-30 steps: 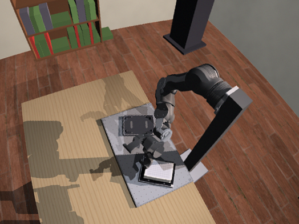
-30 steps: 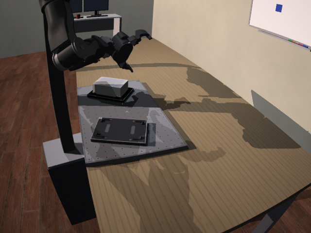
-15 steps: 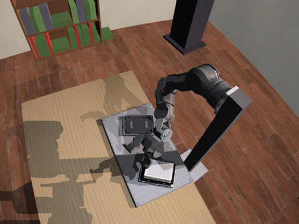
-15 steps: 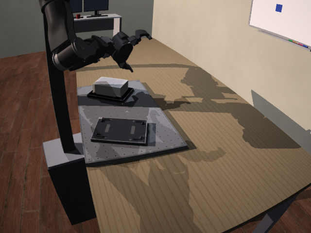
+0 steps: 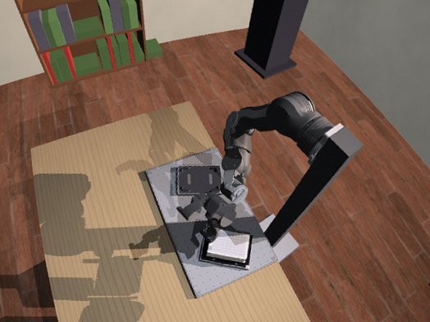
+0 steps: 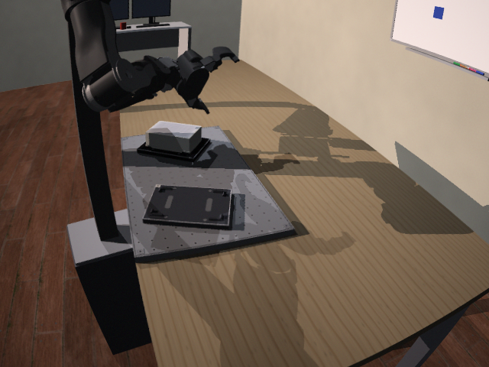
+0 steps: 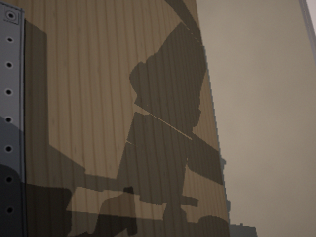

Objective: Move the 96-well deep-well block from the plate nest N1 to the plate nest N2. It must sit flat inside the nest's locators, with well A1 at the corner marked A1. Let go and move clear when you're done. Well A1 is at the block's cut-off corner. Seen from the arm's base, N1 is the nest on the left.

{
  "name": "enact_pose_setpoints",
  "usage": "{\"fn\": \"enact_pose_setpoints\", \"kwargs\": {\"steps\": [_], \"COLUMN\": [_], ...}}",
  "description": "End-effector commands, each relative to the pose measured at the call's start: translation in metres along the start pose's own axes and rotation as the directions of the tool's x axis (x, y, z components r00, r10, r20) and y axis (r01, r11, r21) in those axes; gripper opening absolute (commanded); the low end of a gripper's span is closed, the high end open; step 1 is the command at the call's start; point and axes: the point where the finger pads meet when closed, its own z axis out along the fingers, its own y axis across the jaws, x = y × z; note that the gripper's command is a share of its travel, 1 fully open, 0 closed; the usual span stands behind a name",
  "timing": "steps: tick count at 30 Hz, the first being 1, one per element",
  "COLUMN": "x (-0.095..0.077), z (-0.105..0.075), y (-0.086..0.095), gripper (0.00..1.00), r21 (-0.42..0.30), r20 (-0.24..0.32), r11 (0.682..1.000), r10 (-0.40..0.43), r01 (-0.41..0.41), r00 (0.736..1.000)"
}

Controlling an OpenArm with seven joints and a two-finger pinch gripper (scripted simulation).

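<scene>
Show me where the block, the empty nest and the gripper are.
block [image 6: 173, 136]: exterior view, on its near side wall.
empty nest [image 6: 189, 206]: exterior view, on the middle of its flat plate.
gripper [image 6: 215, 80]: exterior view, midway between its open fingertips.

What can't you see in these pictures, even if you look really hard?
- The block's cut-off corner: too small in the top and exterior views.
- The A1 mark on the empty nest: too small in both.
- The block's side facing the arm's post: hidden by the block itself in the exterior view.
- The gripper, block and nests: outside the wrist view, which shows only the table, plate edge and wall.
</scene>
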Motion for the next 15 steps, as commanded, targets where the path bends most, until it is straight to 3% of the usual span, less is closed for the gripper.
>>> {"fn": "enact_pose_setpoints", "kwargs": {"steps": [1,12,15], "x": [0.001,0.001,0.008], "z": [0.0,0.0,-0.013], "y": [0.001,0.001,-0.021], "gripper": [1.0,1.0,0.9], "r21": [-0.004,-0.004,0.126], "r20": [-0.002,-0.002,-0.024], "r11": [1.0,1.0,0.989], "r10": [0.001,0.001,-0.081], "r01": [-0.001,-0.001,0.083], "r00": [1.0,1.0,0.996]}}
